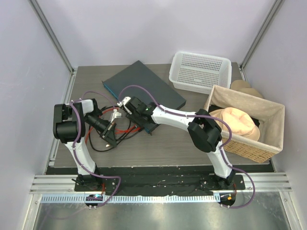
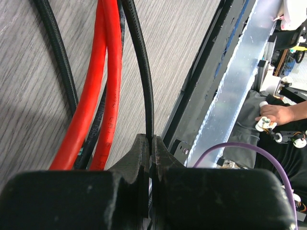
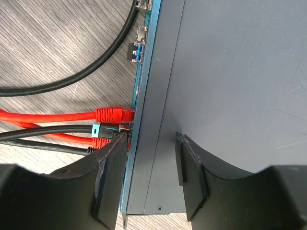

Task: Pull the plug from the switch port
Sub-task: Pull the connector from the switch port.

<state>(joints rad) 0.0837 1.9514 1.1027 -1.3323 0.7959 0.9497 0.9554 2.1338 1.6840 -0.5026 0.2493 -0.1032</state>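
Slate-grey flat metal switch (image 1: 144, 84) lies mid-table, a black teal-clipped plug (image 3: 104, 129) seated in its bluish front edge — the right gripper (image 3: 151, 141) straddles that edge, jaws apart, while the left gripper (image 2: 151, 142), on the port side, clamps a thin black cable (image 2: 144, 81).

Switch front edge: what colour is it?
The front edge is bluish, clearest in the right wrist view.

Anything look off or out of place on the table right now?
Nothing damaged or spilled. The switch lies skewed, diagonal to the edges of the table, and red and black cables sprawl in a loose tangle off its port edge. The left end effector is shut on a black cable.
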